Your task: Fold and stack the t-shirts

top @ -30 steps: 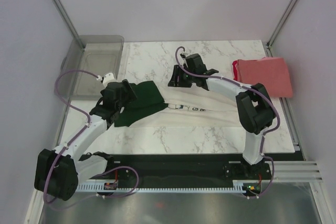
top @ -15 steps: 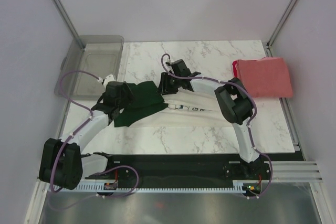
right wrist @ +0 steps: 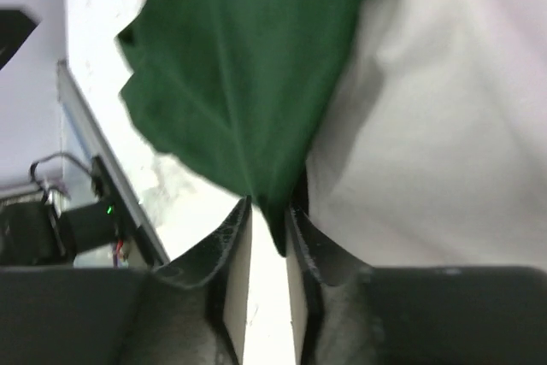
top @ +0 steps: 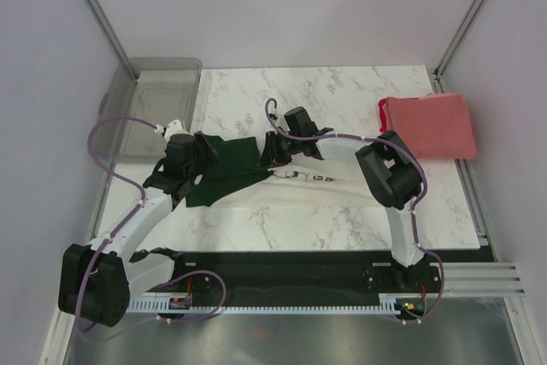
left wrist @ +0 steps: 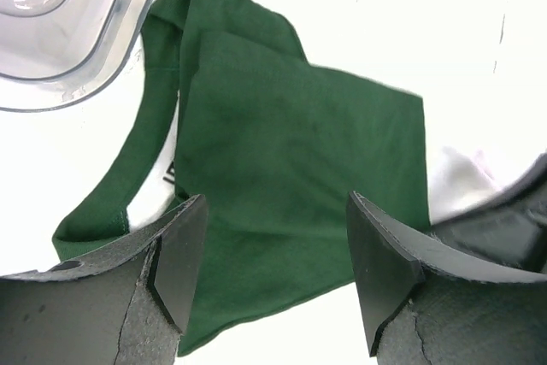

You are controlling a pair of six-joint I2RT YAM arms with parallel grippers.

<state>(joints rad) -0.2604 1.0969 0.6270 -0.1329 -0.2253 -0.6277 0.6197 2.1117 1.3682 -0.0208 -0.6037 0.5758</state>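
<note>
The cream-white t-shirt (top: 342,179) lies flat across the table's middle, its dark green sleeve (top: 229,168) spread to the left and black lettering showing. My left gripper (top: 202,150) hovers over that sleeve (left wrist: 291,143), open and empty (left wrist: 273,211). My right gripper (top: 272,156) sits at the sleeve's right corner. Its jaws (right wrist: 267,207) are nearly closed, with the tip of the green cloth (right wrist: 248,66) between them and the cream body (right wrist: 444,126) to the right. The coral-red t-shirt (top: 432,126) lies folded at the back right.
A clear grey plastic bin (top: 149,113) stands at the back left, its rim just beyond the sleeve in the left wrist view (left wrist: 60,32). White walls and metal posts enclose the marble table (top: 342,220).
My right gripper has swung left and toward the near side, from the bare table down onto the sleeve's right corner. The left gripper has stayed still over the sleeve.
</note>
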